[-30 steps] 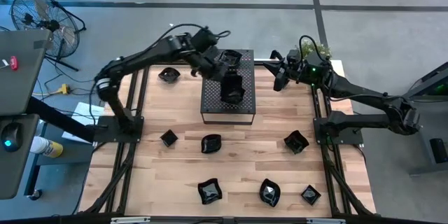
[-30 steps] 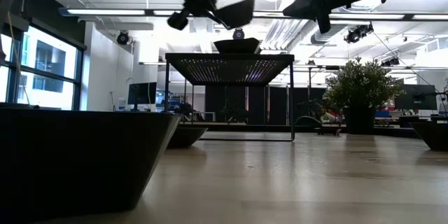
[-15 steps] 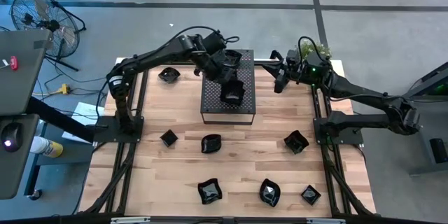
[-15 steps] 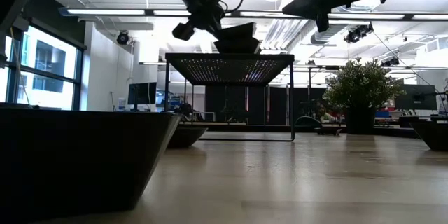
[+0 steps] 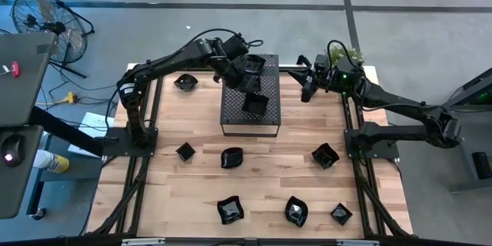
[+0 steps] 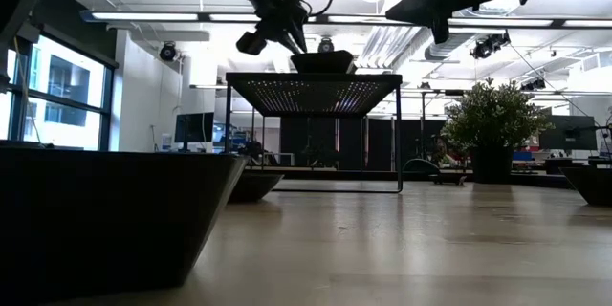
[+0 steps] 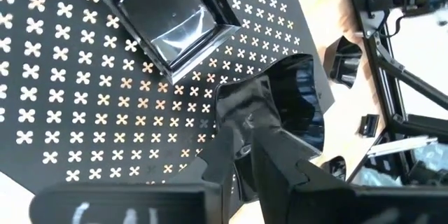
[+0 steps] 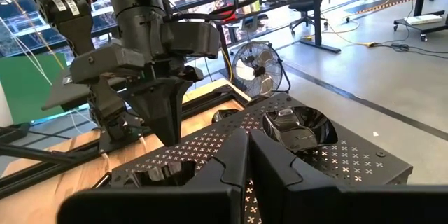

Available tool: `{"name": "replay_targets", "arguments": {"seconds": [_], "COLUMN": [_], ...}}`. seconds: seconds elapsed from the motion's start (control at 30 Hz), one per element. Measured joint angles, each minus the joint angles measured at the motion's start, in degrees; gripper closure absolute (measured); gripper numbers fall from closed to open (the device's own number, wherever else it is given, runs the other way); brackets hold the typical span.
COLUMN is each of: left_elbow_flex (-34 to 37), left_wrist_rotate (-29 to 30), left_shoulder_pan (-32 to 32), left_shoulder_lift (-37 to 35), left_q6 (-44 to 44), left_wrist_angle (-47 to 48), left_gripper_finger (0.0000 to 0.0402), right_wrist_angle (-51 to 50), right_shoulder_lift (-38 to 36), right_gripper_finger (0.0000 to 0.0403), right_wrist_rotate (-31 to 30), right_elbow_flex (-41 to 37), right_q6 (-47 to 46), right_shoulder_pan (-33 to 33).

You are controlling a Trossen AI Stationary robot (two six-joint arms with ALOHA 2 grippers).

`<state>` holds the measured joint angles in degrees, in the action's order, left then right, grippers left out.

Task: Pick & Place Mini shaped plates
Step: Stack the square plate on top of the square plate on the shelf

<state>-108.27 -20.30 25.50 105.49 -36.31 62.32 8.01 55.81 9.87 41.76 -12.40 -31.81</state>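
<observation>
Left gripper [image 5: 250, 84] above the perforated box [image 5: 231, 115], between two mini shaped plates. Fingers [image 7: 227, 147] parted by a narrow gap. Grips nothing that shows. Square plate [image 5: 255, 104] flat on the box top, just ahead of the fingertips and apart from them (sits level in the low view too). Wavy-rimmed plate [image 5: 254, 63] at the box's far end, right behind the fingertips in the left wrist view; cannot tell whether touching.

Right gripper [image 5: 306, 92] off the box's far right corner, raised above the table [image 5: 269, 177], fingers pressed together on nothing. Waits there.

Seven more plates on the bare wood: one [image 5: 185, 82] left of the box, a middle row of three [image 5: 184, 151] [image 5: 232, 157] [image 5: 325, 155], another three [image 5: 231, 209] [image 5: 296, 211] [image 5: 341, 214] near the front edge. All well apart from both grippers.
</observation>
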Motion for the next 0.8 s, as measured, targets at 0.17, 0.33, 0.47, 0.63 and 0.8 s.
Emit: {"name": "replay_targets", "arguments": {"seconds": [0.17,0.33,0.47,0.63,0.8], "left_elbow_flex": [-0.1,-1.2,1.5,11.9,29.3], "left_wrist_rotate": [-0.1,0.4,5.7,10.3,10.6], "left_shoulder_pan": [0.0,0.0,-1.4,-3.2,-3.0], "left_shoulder_lift": [-0.1,-2.0,-7.5,-16.1,-25.4], "left_q6": [4.7,13.3,17.9,21.7,19.0], "left_wrist_angle": [0.0,-2.4,-8.8,-21.0,-36.4], "left_gripper_finger": [0.0353,0.0377,0.0395,0.0400,0.0400], "right_wrist_angle": [0.0,-0.9,-6.1,-17.3,-26.9], "right_shoulder_lift": [0.0,-0.1,-1.4,-3.8,-4.9], "right_gripper_finger": [0.0392,0.0392,0.0392,0.0400,0.0397], "right_wrist_rotate": [0.0,0.4,1.6,2.5,2.6], "right_elbow_flex": [0.0,0.0,0.7,2.4,2.6], "right_q6": [-0.1,-0.5,-0.8,-0.7,-1.9], "right_shoulder_pan": [0.0,0.0,0.1,0.9,5.2]}}
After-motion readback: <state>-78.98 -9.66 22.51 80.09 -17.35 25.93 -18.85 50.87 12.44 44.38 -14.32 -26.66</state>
